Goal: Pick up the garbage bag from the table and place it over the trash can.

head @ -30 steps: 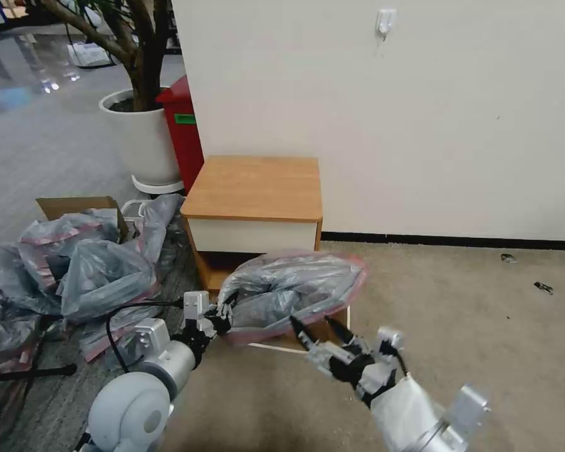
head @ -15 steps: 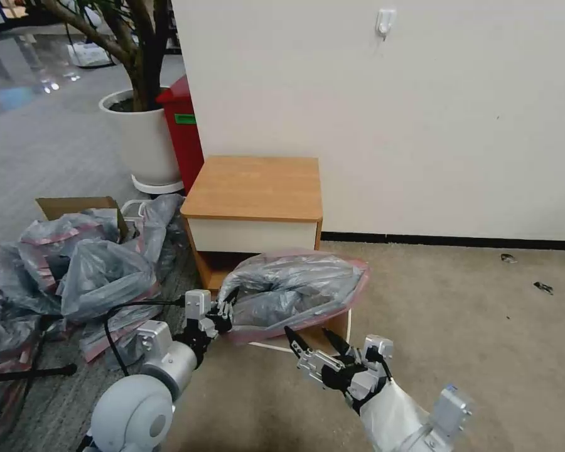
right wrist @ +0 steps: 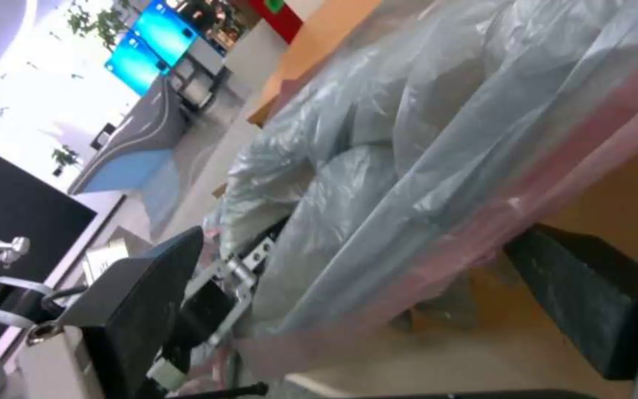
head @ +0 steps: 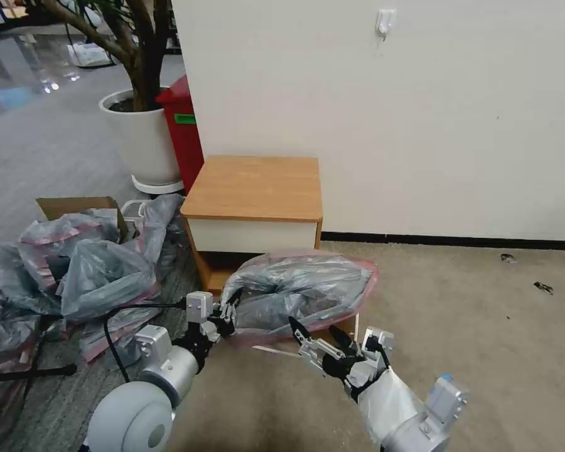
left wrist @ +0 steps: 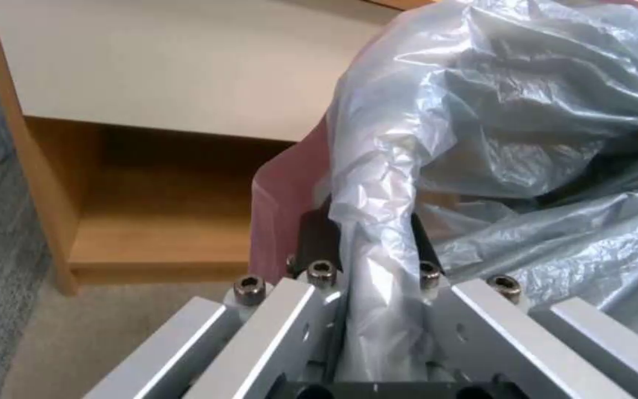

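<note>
We start at the left gripper (head: 227,312): it's clamped on the garbage bag (head: 301,285), w/ a twisted fold of film pinched between its fingers (left wrist: 319,238) in the left wrist view. It sits at the bag's 9 o'clock in the head view. The right gripper (head: 313,330) has its jaws spread, tips at the pink rim (head: 307,336) at the bag's 6 o'clock, holding nothing yet.

The bag hangs off the left gripper in front of the table (head: 255,186), which sits at its 12 o'clock. The bag is clear of the tabletop and ballooned over what we take to be the trash can (head: 351,326); only thin pale edges show under the film, so we can't confirm the fit.

Risks, our call: the film is thin and slick, so the right gripper's tips could poke through or close on air and miss the rim. The left pinch holds a narrow fold, so a hard pull could tear it or slip it out. The rim could catch on one corner and the bag collapse inward.

Materials: crinkly translucent grey plastic w/ a pink-red band, puffy and shapeless. Table is a boxy, smooth orange-brown wood unit w/ white drawer front (head: 252,235). Floor is short beige carpet (head: 471,326).
</note>
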### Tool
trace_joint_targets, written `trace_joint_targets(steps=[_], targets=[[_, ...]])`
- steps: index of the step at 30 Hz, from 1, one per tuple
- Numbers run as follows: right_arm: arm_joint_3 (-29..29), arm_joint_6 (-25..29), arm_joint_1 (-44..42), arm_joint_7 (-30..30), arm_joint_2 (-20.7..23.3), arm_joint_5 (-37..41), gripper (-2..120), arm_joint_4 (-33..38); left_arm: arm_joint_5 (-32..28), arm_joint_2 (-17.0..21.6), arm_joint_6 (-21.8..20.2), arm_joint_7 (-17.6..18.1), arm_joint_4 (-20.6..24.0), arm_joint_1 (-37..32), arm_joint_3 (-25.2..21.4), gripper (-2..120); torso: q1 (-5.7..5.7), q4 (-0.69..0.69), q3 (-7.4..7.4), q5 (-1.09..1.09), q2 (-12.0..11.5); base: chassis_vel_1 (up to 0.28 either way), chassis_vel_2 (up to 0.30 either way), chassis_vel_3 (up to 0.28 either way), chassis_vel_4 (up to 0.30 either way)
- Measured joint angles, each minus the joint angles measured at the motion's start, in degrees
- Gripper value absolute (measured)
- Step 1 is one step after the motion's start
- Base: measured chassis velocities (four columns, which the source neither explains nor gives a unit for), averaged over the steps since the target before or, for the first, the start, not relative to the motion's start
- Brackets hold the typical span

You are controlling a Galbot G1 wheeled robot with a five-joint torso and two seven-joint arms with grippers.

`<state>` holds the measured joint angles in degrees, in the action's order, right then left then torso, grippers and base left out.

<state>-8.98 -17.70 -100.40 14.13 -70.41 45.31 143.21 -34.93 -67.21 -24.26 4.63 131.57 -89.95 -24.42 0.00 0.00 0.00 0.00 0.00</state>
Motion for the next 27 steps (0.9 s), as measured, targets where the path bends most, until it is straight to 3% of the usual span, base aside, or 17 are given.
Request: trace_joint_targets(steps=[7,9,11,13,19,27], targets=[[0.18,0.45,1.08,-0.58,-0.38,-0.07,94,-1.20,0.01,-0.42,0.00,0.00,0.47,-0.74,-0.05,2,0.00,0.00,0.00,0.00,0.00,0.000,0.000,0.000,0.000],[0.37,0.91,1.20,-1.40,-0.59,-0.57,82,-1.77,-0.02,-0.60,0.00,0.04,0.60,-0.85,-0.12,2,0.00,0.00,0.00,0.00,0.00,0.000,0.000,0.000,0.000],[0.46,1.08,1.19,-1.58,-0.62,-0.75,80,-1.88,-0.03,-0.62,0.00,0.06,0.62,-0.86,-0.14,2,0.00,0.00,0.00,0.00,0.00,0.000,0.000,0.000,0.000],[0.75,1.61,1.08,-2.10,-0.80,-1.43,67,-2.29,-0.11,-0.63,-0.01,0.16,0.66,-0.87,-0.31,2,0.00,0.00,0.00,0.00,0.00,0.000,0.000,0.000,0.000],[0.88,1.82,0.94,-2.70,-0.98,-1.99,50,-2.45,-0.22,-0.75,-0.02,0.25,0.67,-0.87,-0.39,2,0.00,0.00,0.00,0.00,0.00,0.000,0.000,0.000,0.000],[0.73,2.03,0.70,-3.17,-0.98,-2.57,18,-2.75,-0.36,-0.84,-0.05,0.32,0.35,-0.59,-0.37,2,0.00,0.00,0.00,0.00,0.00,0.000,0.000,0.000,0.000]])
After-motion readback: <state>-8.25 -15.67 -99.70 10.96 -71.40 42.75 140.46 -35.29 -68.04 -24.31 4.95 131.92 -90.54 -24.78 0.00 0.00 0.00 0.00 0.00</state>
